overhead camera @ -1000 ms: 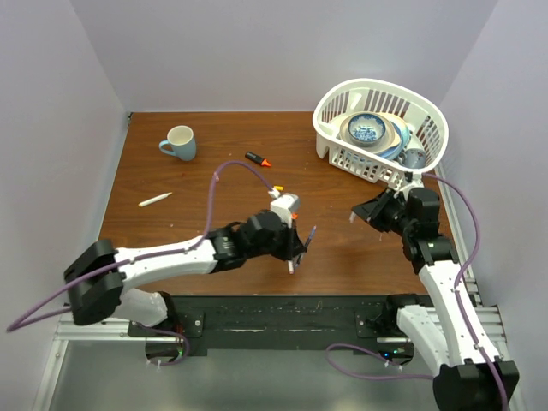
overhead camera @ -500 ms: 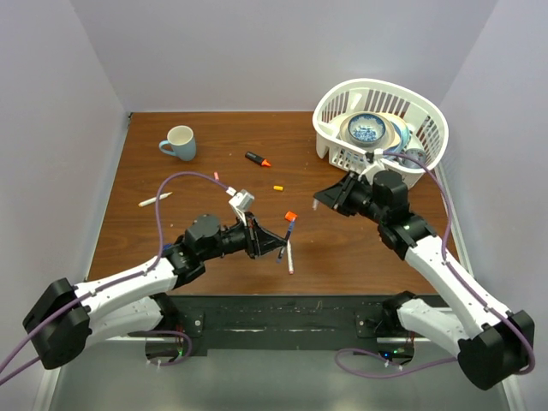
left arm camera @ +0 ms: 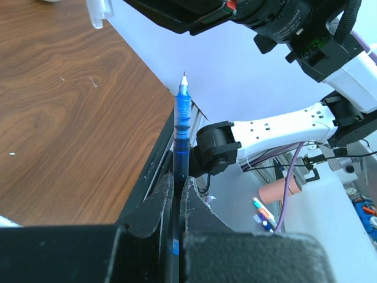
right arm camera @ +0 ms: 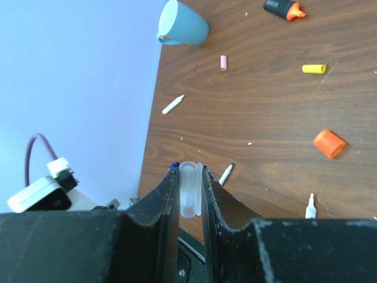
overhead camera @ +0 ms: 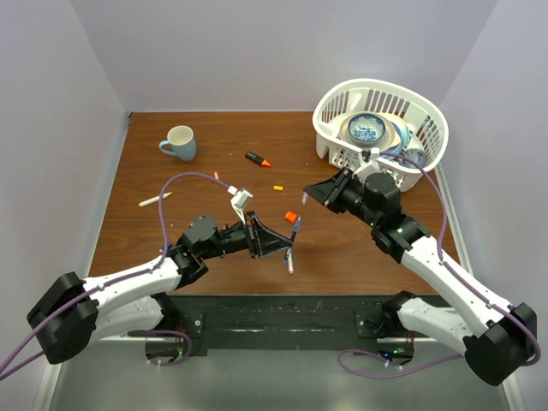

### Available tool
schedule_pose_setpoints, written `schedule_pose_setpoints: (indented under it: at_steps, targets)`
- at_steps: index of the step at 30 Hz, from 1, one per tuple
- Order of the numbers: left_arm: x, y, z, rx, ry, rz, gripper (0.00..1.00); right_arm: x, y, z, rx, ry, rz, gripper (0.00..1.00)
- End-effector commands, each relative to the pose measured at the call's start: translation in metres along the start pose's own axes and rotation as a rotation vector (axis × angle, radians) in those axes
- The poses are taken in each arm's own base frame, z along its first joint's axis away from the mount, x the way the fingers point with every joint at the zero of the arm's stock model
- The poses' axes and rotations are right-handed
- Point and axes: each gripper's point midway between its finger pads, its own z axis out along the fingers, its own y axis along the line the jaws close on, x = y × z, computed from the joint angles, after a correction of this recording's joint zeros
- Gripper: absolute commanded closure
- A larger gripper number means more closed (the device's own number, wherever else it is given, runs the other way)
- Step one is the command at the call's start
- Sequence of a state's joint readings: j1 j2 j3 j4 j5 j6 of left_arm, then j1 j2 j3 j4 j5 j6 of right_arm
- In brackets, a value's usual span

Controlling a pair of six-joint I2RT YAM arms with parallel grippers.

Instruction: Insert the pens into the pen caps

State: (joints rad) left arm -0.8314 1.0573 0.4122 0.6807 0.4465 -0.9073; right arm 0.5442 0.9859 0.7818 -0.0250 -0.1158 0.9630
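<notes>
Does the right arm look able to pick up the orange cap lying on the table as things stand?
Probably not: the right hand is full, shut on a clear cap. The orange cap itself lies uncovered on the table, so the way to it looks free.

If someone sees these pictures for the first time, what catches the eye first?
The two arms face each other over mid-table: the left gripper clamps a blue pen, and the right gripper pinches a clear cap. Next come the white basket at the far right corner and the blue mug far left.
</notes>
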Motion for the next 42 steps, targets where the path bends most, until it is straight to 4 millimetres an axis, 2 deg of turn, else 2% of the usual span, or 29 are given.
schedule_pose_setpoints:
  at_steps: [1,3,8,11,16,27,32,42]
  targets:
    - [-0.015,-0.013,0.001,0.043,-0.047,0.025,1.00,-0.025,0.035,-0.015,-0.100,-0.093,0.004,1.00]
    - [-0.016,-0.011,0.001,0.031,-0.045,0.033,1.00,-0.022,0.046,-0.019,-0.160,-0.076,-0.020,1.00]
    - [-0.018,-0.012,0.003,0.031,-0.049,0.021,1.00,-0.016,0.057,-0.031,-0.214,-0.051,-0.034,1.00]
    - [-0.016,-0.008,0.006,0.024,-0.041,0.020,1.00,-0.015,0.052,-0.035,-0.210,-0.065,-0.032,1.00]
    - [-0.016,-0.010,0.008,0.048,-0.045,0.021,1.00,-0.002,0.050,-0.035,-0.230,-0.018,-0.043,1.00]
    - [-0.021,-0.017,0.011,0.087,-0.058,0.022,1.00,0.010,0.024,-0.031,-0.166,-0.004,-0.032,1.00]
    - [-0.019,-0.012,0.015,0.071,-0.047,0.017,1.00,0.006,0.020,-0.038,-0.155,-0.046,-0.025,1.00]
    - [-0.020,-0.009,0.019,0.068,-0.051,0.017,1.00,0.010,0.017,-0.036,-0.146,-0.035,-0.013,1.00]
